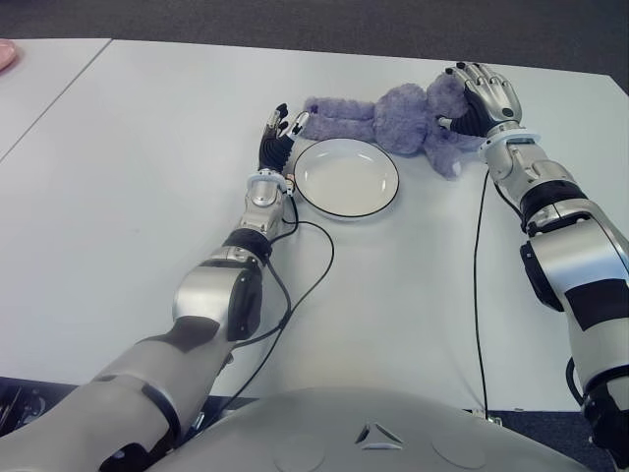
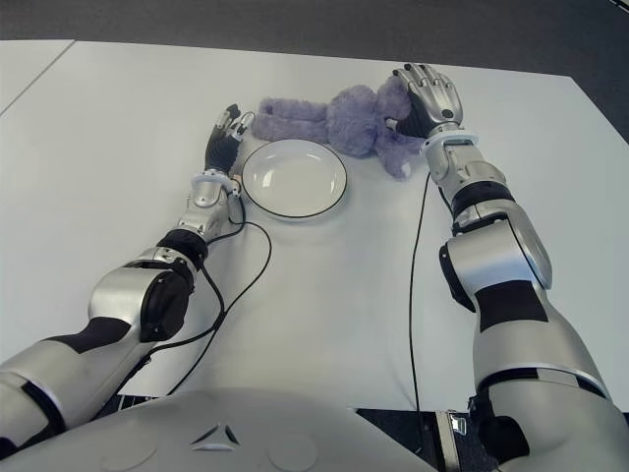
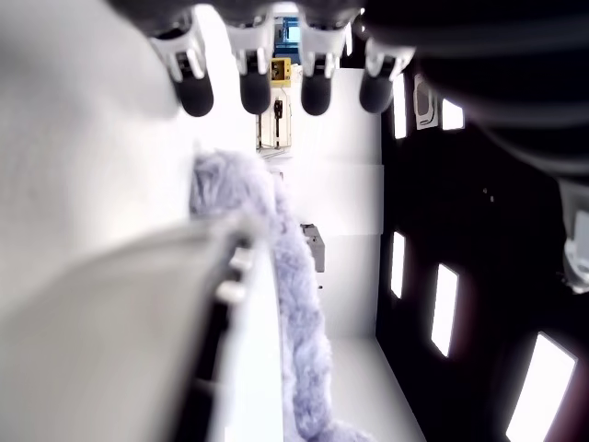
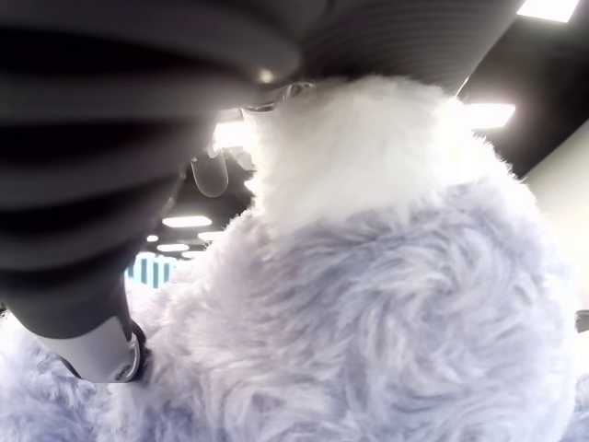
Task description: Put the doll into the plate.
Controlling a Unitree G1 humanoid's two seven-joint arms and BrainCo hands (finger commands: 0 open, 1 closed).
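One doll point(image 1: 398, 118) behind one empty plate point(image 1: 347, 177) near the table's point(image 1: 147, 177) far edge, right hand point(image 1: 482, 98) open at its head, left hand point(image 1: 278, 138) open at its foot.

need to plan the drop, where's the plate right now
The plate sits empty on the white table near the middle, just in front of the doll, with the left hand at its left edge.

No readable text, labels, brands or numbers on anything in view.
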